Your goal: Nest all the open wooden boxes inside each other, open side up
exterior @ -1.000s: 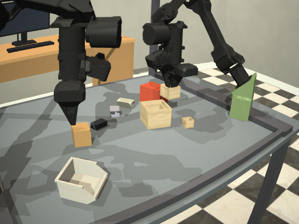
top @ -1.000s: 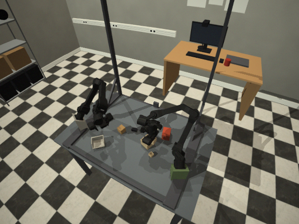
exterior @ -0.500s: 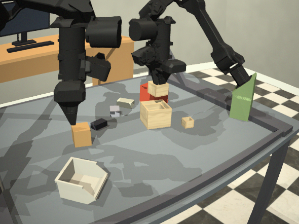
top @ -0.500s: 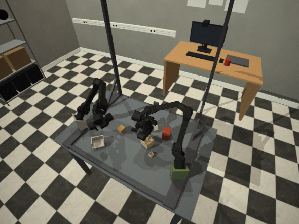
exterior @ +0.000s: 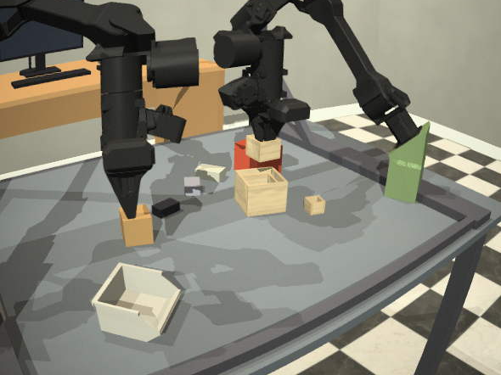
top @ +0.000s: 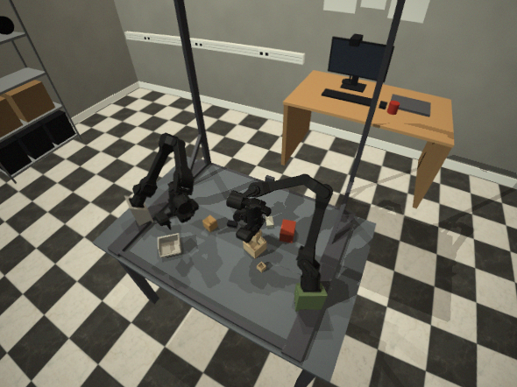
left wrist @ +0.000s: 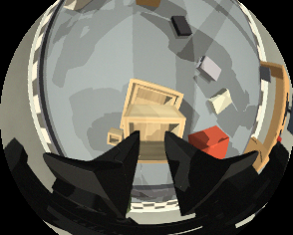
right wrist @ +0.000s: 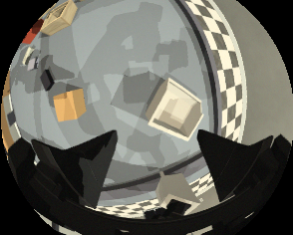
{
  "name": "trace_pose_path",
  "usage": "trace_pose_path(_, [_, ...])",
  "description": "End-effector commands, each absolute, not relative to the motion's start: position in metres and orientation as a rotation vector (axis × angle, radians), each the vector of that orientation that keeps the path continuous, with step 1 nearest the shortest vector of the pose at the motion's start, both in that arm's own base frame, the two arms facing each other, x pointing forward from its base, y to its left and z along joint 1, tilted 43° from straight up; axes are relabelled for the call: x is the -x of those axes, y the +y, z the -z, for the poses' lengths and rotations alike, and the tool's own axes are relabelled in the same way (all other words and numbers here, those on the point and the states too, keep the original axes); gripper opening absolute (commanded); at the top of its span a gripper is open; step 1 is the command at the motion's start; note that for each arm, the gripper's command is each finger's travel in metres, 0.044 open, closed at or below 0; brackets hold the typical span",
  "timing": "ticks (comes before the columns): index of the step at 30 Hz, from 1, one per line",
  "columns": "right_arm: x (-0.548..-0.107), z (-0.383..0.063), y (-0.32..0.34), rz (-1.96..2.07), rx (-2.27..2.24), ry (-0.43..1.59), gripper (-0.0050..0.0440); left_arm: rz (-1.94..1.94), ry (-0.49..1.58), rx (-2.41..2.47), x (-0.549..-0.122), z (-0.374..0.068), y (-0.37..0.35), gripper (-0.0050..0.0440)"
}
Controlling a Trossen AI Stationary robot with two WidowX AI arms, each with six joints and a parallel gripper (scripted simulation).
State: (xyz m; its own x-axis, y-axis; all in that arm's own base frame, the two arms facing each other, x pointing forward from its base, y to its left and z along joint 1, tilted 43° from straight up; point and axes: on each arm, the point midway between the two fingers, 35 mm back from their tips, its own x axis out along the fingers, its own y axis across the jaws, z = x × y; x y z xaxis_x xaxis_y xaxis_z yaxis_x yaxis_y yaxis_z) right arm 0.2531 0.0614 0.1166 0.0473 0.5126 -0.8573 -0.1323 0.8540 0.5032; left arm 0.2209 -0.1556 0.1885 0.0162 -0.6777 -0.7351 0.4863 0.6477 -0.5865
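Above the flat grey worktop (top: 228, 298) (exterior: 361, 246) (left wrist: 90, 60) (right wrist: 120, 45), the left claw (top: 259, 233) (exterior: 265, 139) (left wrist: 151, 134) pinched a pale wooden box (top: 262, 239) (exterior: 262, 150) (left wrist: 154, 112); the right claw (top: 164, 224) (exterior: 132, 216) (right wrist: 158, 134) was spread. Black-and-white checkered floor (top: 188, 337) (exterior: 374, 335) (right wrist: 230, 85) lay around.

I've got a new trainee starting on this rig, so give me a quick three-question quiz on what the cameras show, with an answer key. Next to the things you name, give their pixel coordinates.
1. True or false: the smallest wooden box (top: 261, 267) (exterior: 314, 205) (left wrist: 114, 136) already sits inside the largest wooden box (top: 254, 249) (exterior: 265, 197) (left wrist: 131, 100).

2. Multiple choice: what does the left gripper (exterior: 267, 137) (left wrist: 151, 134) hold?
A. the red block
B. a wooden box
C. the black block

3. Fill in the blank: the right gripper (exterior: 132, 215) (right wrist: 158, 134) is ____ (open or shut).

Key: 1. False; it stands on the table beside it. 2. B. 3. Open.
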Motion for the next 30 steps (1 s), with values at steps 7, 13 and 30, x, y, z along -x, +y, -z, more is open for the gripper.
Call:
trace_pose_path(7, [-0.265, -0.115, 0.080, -0.378, -0.082, 1.298, 0.0400, 0.916, 1.242, 0.184, -0.223, -0.194, -0.156, 0.0187])
trace_pose_path(13, [-0.277, -0.124, 0.097, -0.301, 0.022, 1.129, 0.0400, 0.916, 1.242, 0.184, -0.223, -0.194, -0.156, 0.0187])
trace_pose_path(30, [-0.284, -0.187, 0.152, -0.185, -0.031, 0.615, 0.0400, 0.916, 1.242, 0.184, -0.223, -0.194, -0.156, 0.0187])
